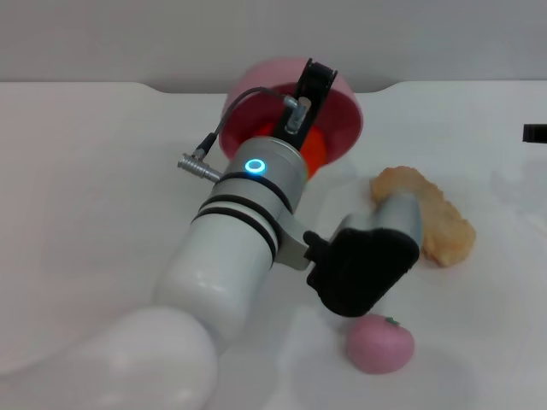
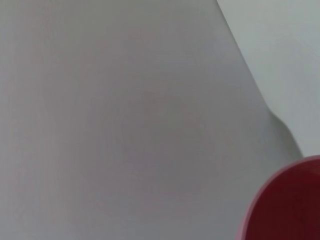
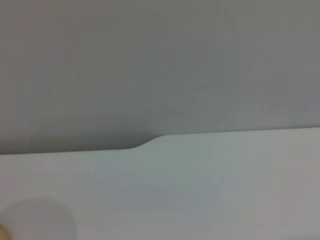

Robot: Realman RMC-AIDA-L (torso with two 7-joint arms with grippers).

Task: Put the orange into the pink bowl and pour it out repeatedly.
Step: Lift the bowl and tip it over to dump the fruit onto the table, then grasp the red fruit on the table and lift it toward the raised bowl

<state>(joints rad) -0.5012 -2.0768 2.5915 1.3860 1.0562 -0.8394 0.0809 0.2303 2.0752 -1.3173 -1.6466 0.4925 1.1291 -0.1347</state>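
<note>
While the head view has the left arm reaching over the pink bowl (image 1: 342,115) at the table's (image 1: 85,171) far edge, the left gripper (image 1: 312,85) sits at the bowl mouth, finger opening impossible to tell. The orange (image 1: 314,147) shows inside the bowl, partly behind the wrist. Left wrist view catches only a bowl rim sliver (image 2: 285,205) (no orange). Right wrist view: bare table, wall. A pink peach toy (image 1: 380,343) and beige pastry (image 1: 436,218) lie nearer.
</note>
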